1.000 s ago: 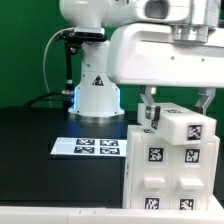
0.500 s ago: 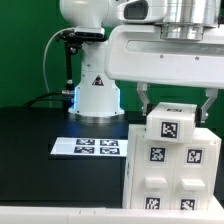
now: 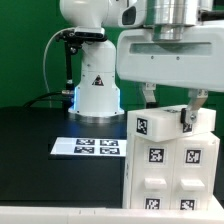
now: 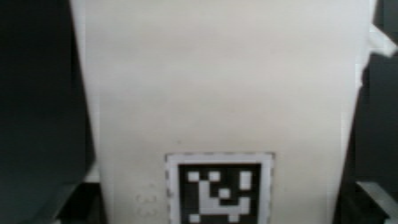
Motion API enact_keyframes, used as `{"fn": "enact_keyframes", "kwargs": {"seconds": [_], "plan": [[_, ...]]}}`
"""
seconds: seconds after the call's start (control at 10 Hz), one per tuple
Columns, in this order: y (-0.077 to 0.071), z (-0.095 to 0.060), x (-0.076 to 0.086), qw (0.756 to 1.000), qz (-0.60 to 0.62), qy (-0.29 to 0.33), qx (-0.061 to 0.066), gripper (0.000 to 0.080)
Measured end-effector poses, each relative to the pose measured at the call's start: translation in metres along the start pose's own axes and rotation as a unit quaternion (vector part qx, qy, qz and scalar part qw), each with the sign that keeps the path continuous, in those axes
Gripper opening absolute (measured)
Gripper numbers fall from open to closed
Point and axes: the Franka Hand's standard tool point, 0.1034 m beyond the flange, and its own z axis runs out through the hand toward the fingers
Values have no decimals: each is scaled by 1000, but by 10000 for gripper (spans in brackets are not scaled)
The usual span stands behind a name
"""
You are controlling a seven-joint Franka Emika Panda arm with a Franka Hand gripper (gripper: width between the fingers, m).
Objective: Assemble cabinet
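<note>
While my hand point(image 3: 170, 108) pinches a white panel point(image 3: 160, 122) between closed fingers, that panel sits atop the cabinet point(image 3: 170, 165) at the frame's lower right. On the black counter point(image 3: 40, 150), lower left, lies the marker board point(image 3: 87, 147).

One robot arm point(image 3: 95, 60) with one gripper point(image 3: 172, 105), and two fingers point(image 3: 150, 98) on it. One big white cabinet point(image 3: 170, 165) under the gripper. One smaller white panel point(image 3: 160, 122) on top of the cabinet. About seven square black-and-white tags point(image 3: 156, 156) counted on the white parts in the exterior view, maybe more out of sight. One flat marker board point(image 3: 88, 147) on one black table point(image 3: 40, 160), with four tags printed on it. Just one tag point(image 4: 219, 186) seen up close in the wrist view.
</note>
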Motion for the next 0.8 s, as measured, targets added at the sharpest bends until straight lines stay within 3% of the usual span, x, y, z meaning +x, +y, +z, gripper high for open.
{"fn": "enact_keyframes", "kwargs": {"seconds": [0.5, 0.8], "plan": [[2, 0, 0, 989, 145, -3, -5, 553], [4, 0, -2, 946, 323, -37, -2, 554]]}}
